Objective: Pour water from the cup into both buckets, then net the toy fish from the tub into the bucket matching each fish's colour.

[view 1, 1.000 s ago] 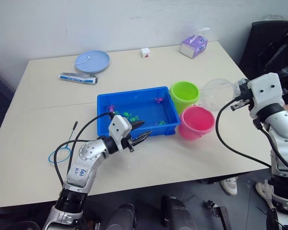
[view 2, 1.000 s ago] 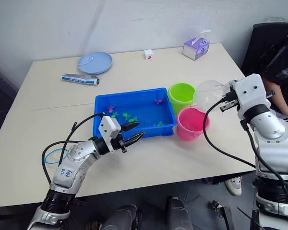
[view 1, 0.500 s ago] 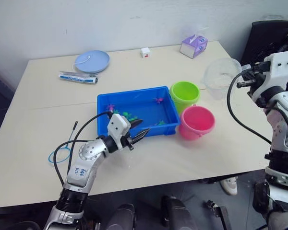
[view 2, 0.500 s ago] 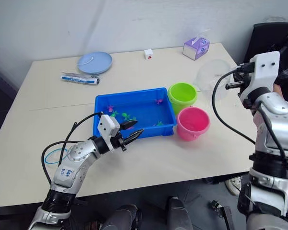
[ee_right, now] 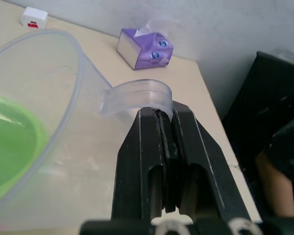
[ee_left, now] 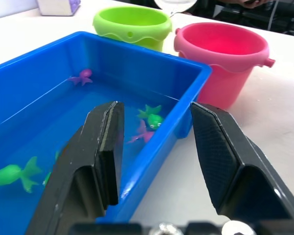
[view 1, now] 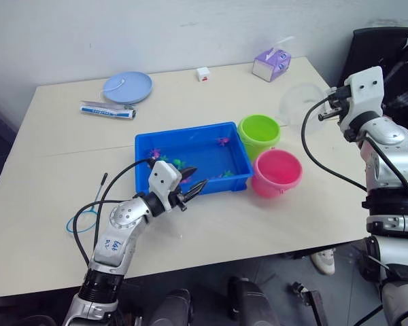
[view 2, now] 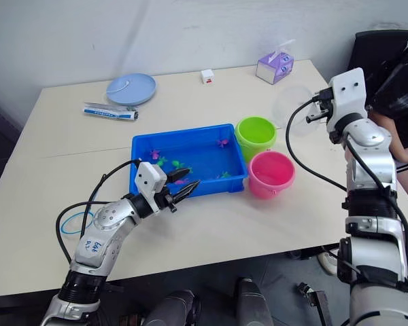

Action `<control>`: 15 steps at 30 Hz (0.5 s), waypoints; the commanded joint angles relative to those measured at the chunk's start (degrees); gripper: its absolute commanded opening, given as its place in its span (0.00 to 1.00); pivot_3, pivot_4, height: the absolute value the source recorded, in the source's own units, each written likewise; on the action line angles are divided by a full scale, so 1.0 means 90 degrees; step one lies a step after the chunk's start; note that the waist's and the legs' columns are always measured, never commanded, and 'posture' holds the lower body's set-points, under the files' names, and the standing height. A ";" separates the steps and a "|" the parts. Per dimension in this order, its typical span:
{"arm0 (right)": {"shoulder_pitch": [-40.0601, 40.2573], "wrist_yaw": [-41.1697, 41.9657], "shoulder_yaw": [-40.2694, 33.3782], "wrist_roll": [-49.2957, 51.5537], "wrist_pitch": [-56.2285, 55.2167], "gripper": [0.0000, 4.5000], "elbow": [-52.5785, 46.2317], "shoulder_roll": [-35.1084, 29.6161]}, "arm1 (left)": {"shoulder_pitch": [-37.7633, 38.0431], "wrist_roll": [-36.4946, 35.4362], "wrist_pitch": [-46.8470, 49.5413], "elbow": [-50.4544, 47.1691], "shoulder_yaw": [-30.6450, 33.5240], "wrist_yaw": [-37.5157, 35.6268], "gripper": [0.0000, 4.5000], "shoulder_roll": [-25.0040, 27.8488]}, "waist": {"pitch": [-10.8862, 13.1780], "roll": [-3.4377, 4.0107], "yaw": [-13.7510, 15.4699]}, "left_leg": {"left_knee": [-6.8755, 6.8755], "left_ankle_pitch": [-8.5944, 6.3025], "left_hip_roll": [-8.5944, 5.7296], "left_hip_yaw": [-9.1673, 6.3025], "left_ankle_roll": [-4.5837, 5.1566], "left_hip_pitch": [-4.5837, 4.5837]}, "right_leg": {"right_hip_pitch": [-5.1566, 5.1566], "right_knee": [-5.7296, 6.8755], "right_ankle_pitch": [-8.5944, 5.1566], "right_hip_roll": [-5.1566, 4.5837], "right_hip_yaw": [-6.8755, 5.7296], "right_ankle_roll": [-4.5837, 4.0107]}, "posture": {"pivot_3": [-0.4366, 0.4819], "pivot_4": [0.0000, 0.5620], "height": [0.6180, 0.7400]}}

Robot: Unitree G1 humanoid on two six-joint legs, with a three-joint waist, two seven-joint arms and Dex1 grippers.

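Right gripper [ee_right: 166, 147]: its two black fingers are pressed together on the curved handle of the wide clear plastic cup with spout [view 1: 300, 103]. The cup is held off the table, beside and beyond the lime green round plastic bucket [view 1: 259, 134]. Gripping by the handle leaves the rim and spout free, which suits tipping. In the right wrist view the green bucket's mouth shows through the cup wall, so the cup looks lined up on that bucket's side. Whether water remains in the cup cannot be judged; the wall is too transparent to read a level.

The pink round plastic bucket [view 1: 278, 172] stands nearer the table's front edge, just beside the green one and close against the right end of the shallow rectangular bright blue plastic tub [view 1: 145, 145]. Grouping the three keeps pouring and netting travel short.

The tub holds water and the small plastic toy fish [ee_left: 149, 119], green and pink pieces scattered across its floor.

Left gripper [ee_left: 157, 147]: fingers spread and holding nothing, poised over the tub's near rim and pointing towards the buckets. Judgement: it is standing by.

The small blue-rimmed hoop net on a thin dark stick [view 1: 88, 213] lies flat on the pale table [view 1: 313, 204] near its front left part, well apart from the tub and untouched. Netting has not begun.
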 commanded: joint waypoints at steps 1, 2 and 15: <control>-0.0323 -0.0062 0.0053 -0.0221 -0.0675 0.14 0.0302 -0.0169 | 0.0063 0.0002 -0.0039 -0.0293 0.0087 0.0072 0.53 0.0000 | 0.0000 0.0000 0.0000 | 0.0000 0.0000 0.0000 0.0000 0.0000 0.0000 | 0.0000 0.0000 0.0000 0.0000 0.0000 0.0000 | 0.48 0.27 1.00; -0.0397 -0.0096 0.0119 -0.0313 -0.0844 0.14 0.0452 -0.0165 | 0.0076 0.0005 -0.0028 -0.0310 0.0079 0.0085 0.53 -0.0002 | 0.0000 0.0000 0.0001 | 0.0000 0.0000 0.0000 0.0000 0.0000 0.0000 | 0.0000 0.0000 0.0000 0.0000 0.0001 0.0000 | 0.48 0.27 1.00; -0.0663 -0.0565 0.1143 -0.1722 -0.3400 0.14 0.1369 -0.0254 | 0.0125 0.0011 0.0077 -0.0456 0.0030 0.0237 0.53 -0.0054 | 0.0000 0.0000 -0.0013 | 0.0002 0.0000 0.0000 0.0000 -0.0001 -0.0002 | -0.0001 0.0000 0.0000 0.0000 -0.0001 0.0000 | 0.48 0.27 1.00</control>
